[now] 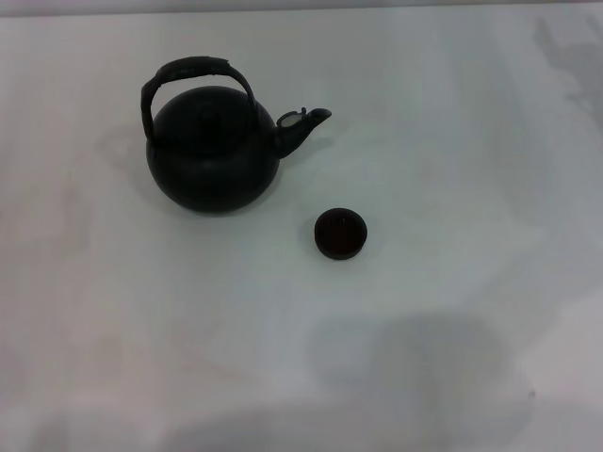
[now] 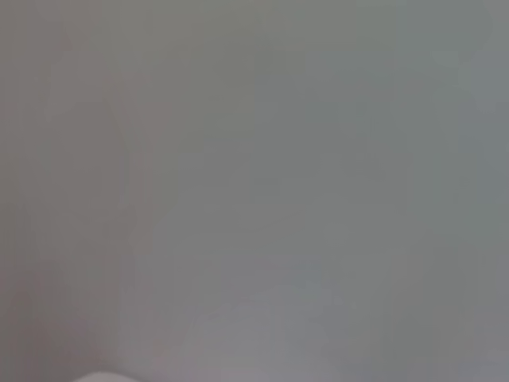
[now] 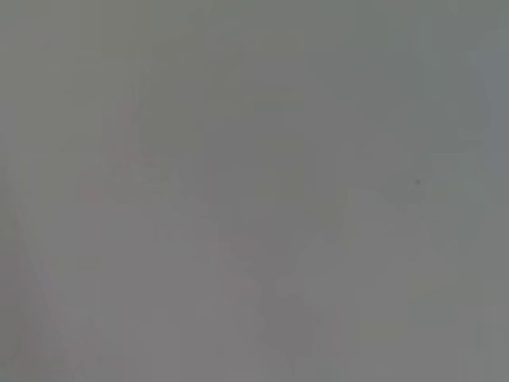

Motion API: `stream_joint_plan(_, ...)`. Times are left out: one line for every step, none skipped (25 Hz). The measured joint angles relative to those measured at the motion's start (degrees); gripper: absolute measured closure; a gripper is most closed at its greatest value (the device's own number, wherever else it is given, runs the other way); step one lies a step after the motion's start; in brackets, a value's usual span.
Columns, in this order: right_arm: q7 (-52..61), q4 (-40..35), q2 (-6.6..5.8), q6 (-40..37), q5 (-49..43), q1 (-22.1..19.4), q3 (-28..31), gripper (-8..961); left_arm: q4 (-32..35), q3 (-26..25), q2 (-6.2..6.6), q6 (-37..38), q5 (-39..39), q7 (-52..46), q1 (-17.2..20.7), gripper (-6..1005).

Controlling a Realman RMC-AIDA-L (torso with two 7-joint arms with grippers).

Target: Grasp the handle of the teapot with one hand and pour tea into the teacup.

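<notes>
**A white tabletop with a teapot and teacup, shadowed along the near edge**

The white table (image 1: 452, 113) fills the head view, plain and matte. Soft grey shadows lie on its near part and at its far right corner. Both wrist views show mostly a flat grey surface, with a white rounded tip at the bottom edge of the left one.

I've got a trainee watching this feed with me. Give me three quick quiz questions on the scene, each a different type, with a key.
1. True or false: the teacup touches the teapot.
2. The teapot's spout points toward the robot's: A) left B) right
3. Fill in: the handle arches over the teapot's ____.

Key: 1 false, they stand apart on the table; 2 B; 3 lid. Neither gripper shows in the head view.
</notes>
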Motion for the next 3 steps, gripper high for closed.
stream_joint_plan(0.00,0.09,0.06,0.31,0.00,-0.34,-0.01,112,-1.03,0.00,0.00,-0.37,-1.27,-0.67,-0.83,119)
stream_joint_plan(-0.01,0.19,0.09,0.74,0.00,-0.63,-0.02,112,-1.38,0.00,0.00,-0.56,-1.78,-0.76,-1.26,119)
stream_joint_plan(-0.01,0.29,0.11,1.17,0.00,-0.96,-0.02,112,-1.84,0.00,0.00,-0.81,-2.44,-0.82,-1.85,119)
